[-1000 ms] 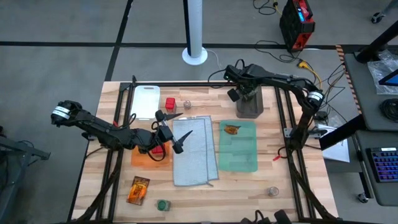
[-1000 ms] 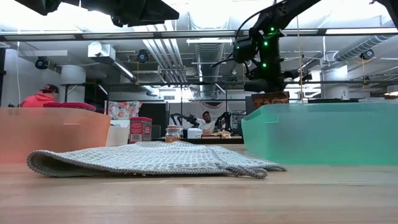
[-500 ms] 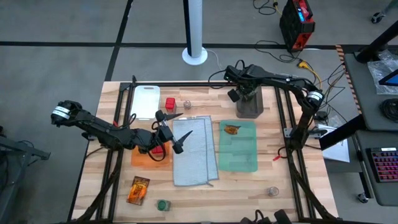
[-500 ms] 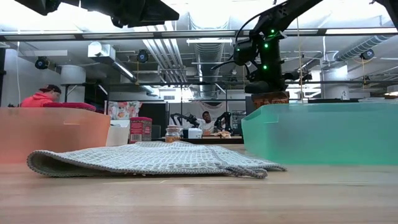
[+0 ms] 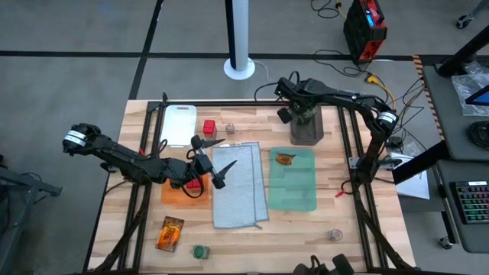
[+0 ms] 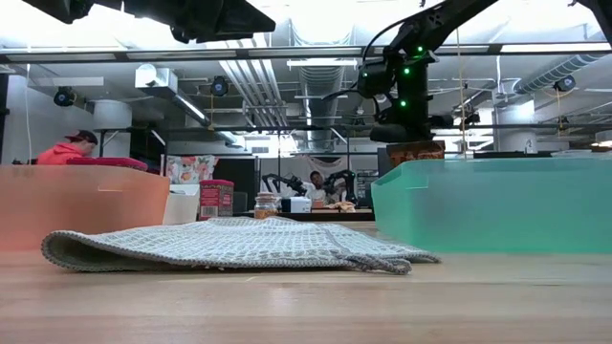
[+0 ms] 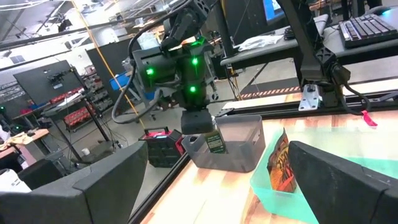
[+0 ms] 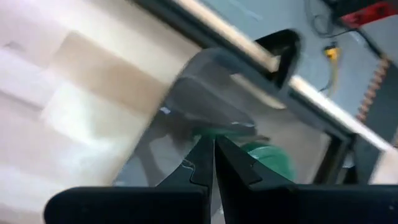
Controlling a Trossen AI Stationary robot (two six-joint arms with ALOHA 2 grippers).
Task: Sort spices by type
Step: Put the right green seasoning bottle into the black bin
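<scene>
Sorting seems to be partly done, judging from how the things lie: each bin looks meant for one kind of spice. One red box (image 5: pixel 194 183) sits in the orange bin (image 5: pixel 174 192), right under the left gripper (image 5: pixel 216 163), and a shiny orange-brown packet (image 5: pixel 285 160) lies in the green bin (image 5: pixel 293 179), so I think these two were put there on purpose. The grey cloth (image 5: pixel 240 187) between them carries nothing that I can see. The other red box (image 5: pixel 209 127) and a clear shaker (image 5: pixel 229 128) stand near the white board (image 5: pixel 179 124) at the far side, while the second packet (image 5: pixel 170 233), a green-topped jar (image 5: pixel 199 251) and the second shaker (image 5: pixel 335 235) wait along the near edge of the table (image 5: pixel 328 206). The right gripper (image 5: pixel 302 114) hangs over the dark grey bin (image 5: pixel 306 131) with its fingers pressed together and nothing between them; its own camera shows something green down in the bin (image 8: pixel 267 158), probably the other jar, but I cannot say this for sure. The left arm reaches in low from the left side, stretched almost flat across the table, and its fingers are spread wide over the border of the orange bin and the grey cloth, holding nothing. The right arm comes from the right rear corner, bent at the elbow, with its wrist pointing down into the bin.
</scene>
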